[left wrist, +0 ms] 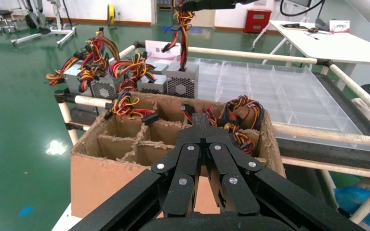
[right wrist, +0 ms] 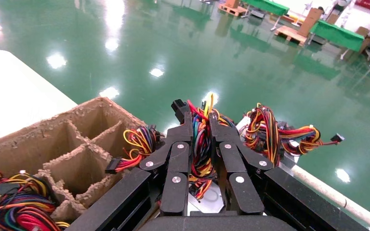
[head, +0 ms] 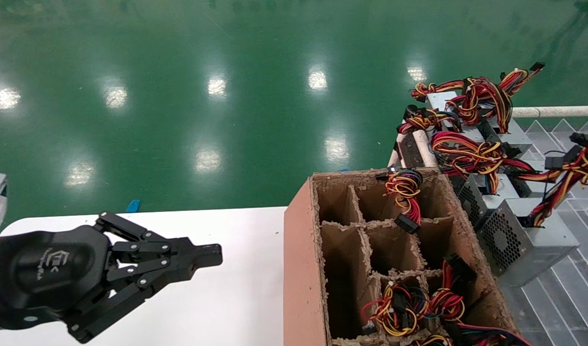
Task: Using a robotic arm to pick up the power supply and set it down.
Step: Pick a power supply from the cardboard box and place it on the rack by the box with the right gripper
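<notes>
Evidently the right gripper (right wrist: 201, 126) is clenched on the wire bundle (right wrist: 201, 144) of a power supply (left wrist: 182, 81), setting it down at the far right beside the divided cardboard box (head: 301, 269). The metal unit looks heavy and stiff; soft wires may slip. The left gripper (head: 212, 255) hovers closed over the white table (head: 246, 288).

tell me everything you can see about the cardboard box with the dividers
The cardboard box is brown, open-topped and stands upright on the white table, at its edge beside a rack of grey power supplies. Corrugated dividers with ragged, frayed edges split it into upright cells. Most cells look empty; a few hold wire bundles in red, yellow, orange and black with black connectors, some spilling over the rim. Neither gripper touches it.
</notes>
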Controlling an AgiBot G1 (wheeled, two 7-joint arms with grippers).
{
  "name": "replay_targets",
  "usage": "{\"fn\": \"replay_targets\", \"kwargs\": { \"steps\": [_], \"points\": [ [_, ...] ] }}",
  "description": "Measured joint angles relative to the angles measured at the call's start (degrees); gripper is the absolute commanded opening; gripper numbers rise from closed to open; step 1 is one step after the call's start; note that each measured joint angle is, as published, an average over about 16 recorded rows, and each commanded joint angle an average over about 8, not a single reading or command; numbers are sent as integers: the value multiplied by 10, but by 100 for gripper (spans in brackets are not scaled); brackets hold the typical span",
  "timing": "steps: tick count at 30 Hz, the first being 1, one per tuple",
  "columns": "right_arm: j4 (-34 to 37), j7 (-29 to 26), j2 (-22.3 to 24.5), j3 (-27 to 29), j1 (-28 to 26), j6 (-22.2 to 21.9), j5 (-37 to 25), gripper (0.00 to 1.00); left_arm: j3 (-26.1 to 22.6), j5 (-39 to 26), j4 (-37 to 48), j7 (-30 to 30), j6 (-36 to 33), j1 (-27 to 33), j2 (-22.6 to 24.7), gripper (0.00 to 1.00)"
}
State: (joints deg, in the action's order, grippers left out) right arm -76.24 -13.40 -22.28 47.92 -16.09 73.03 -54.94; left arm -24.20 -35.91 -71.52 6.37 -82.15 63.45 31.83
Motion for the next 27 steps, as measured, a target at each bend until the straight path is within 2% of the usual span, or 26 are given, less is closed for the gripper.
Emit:
{"fn": "replay_targets", "kwargs": {
  "steps": [14, 15, 22, 23, 27],
  "points": [
    [14, 11, -6, -77, -29, -36, 2, 0, 0, 0, 0, 0, 0, 0, 0, 0],
    [16, 11, -6, -81, -30, -37, 3, 6, 0, 0, 0, 0, 0, 0, 0, 0],
    [31, 7, -4, -94, -34, -37, 6, 93, 0, 0, 0, 0, 0, 0, 0, 0],
    [33, 6, -4, -94, -34, -36, 6, 100, 0, 0, 0, 0, 0, 0, 0, 0],
    [39, 3, -1, -88, -31, -33, 6, 100, 0, 0, 0, 0, 0, 0, 0, 0]
  ]
}}
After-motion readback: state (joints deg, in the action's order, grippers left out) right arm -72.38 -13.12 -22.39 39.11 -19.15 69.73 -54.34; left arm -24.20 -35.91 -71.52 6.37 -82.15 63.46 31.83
